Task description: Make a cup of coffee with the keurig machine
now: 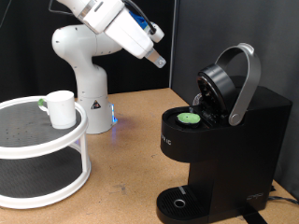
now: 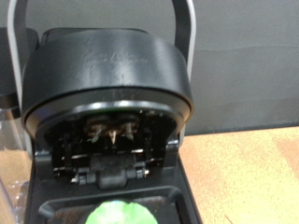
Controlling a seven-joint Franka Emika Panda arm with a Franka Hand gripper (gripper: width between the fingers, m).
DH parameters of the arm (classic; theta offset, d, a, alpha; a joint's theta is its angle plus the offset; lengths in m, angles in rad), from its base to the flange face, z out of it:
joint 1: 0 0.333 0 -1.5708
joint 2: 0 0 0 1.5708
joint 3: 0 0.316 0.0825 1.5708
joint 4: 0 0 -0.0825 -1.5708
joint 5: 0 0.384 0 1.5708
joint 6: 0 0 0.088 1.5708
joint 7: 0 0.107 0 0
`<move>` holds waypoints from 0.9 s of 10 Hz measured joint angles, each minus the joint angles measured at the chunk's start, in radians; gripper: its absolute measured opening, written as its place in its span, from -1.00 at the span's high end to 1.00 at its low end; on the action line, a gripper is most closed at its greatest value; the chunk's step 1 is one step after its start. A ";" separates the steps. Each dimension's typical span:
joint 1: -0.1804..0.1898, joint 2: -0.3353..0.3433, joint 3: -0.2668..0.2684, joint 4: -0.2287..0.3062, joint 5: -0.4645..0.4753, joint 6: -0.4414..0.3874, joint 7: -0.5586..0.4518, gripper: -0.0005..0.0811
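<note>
Hanging high: gripper at the end of the white arm, up at the exterior view's top, above and to the left of the machine, touching nothing.
Grip: empty; the fingers are light grey and clear against the backdrop, though the wrist view shows none of them.
Machine: black, on the wooden table at the exterior view's right, its lid tipped up and open, the grey handle arched over it.
Pod: green-topped, seated in the open chamber below the lid.
Wrist view: looks straight into the raised lid, its metal needles showing underneath, the green pod at the frame's edge.
Cup: white, upright on the top tier of a round white rack at the exterior view's left, well apart from the machine.
Drip base: round, under the spout.
</note>
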 joint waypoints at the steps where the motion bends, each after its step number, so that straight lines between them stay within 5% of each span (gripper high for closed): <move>1: 0.004 0.000 0.004 0.002 0.013 0.001 0.001 -0.98; 9: 0.070 0.066 0.135 0.133 0.034 0.046 0.115 -0.98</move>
